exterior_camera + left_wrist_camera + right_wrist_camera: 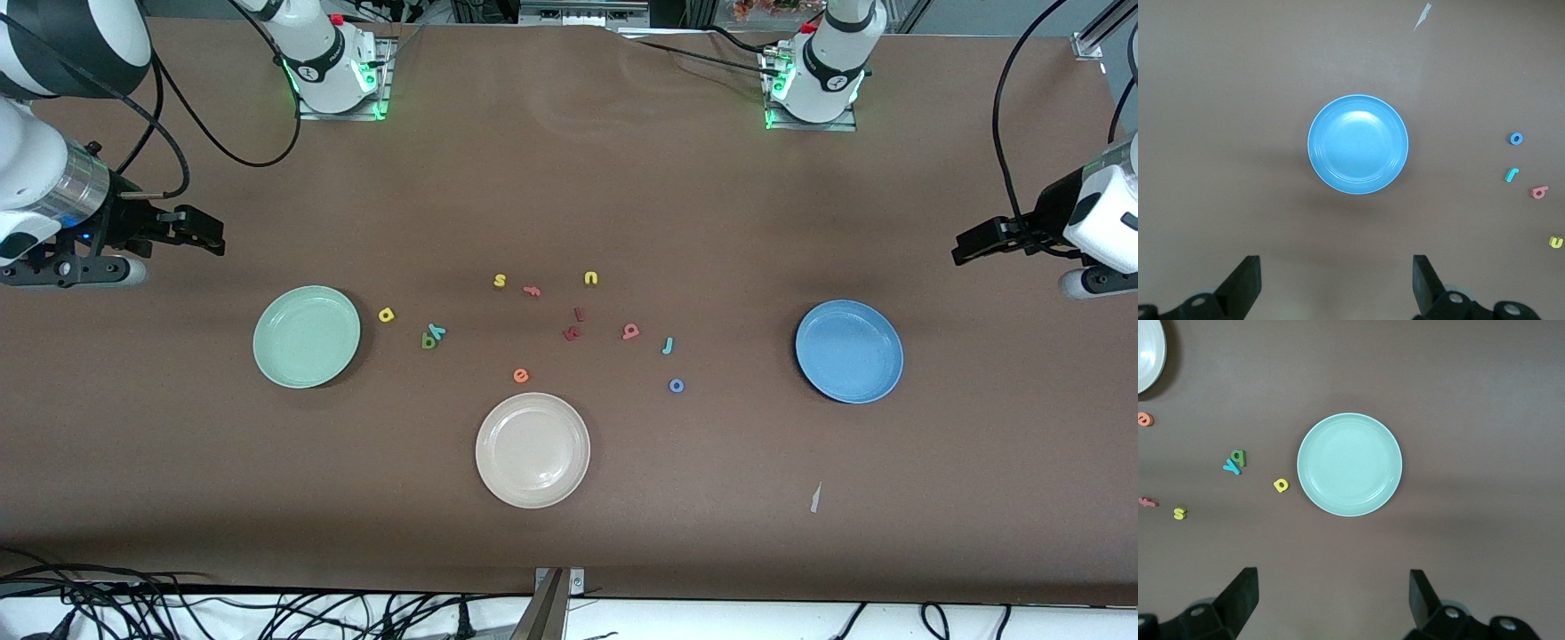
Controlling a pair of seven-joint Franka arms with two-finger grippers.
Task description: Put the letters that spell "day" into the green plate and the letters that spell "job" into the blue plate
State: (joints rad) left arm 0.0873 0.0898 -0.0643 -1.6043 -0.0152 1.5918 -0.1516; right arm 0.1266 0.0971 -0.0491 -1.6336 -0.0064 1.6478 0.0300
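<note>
The green plate (307, 336) (1349, 464) lies empty toward the right arm's end. Beside it are the yellow "d" (386, 314) (1281, 485), the dark green "a" (428, 340) (1239, 457) and the teal "y" (437, 332) touching it. The blue plate (849, 351) (1357, 144) lies empty toward the left arm's end. Beside that are the salmon "b" (630, 332) (1539, 193), teal "j" (668, 345) (1511, 175) and blue "o" (677, 385) (1516, 139). My right gripper (209, 236) (1333, 597) hangs open by the green plate. My left gripper (965, 249) (1336, 280) hangs open by the blue plate. Neither holds anything.
A cream-white plate (532, 450) lies nearest the front camera. Mid-table lie a yellow "s" (500, 281), salmon "f" (532, 290), yellow "u" (591, 278), two dark red letters (573, 331) and an orange "e" (521, 375). A paper scrap (814, 498) lies nearer the camera than the blue plate.
</note>
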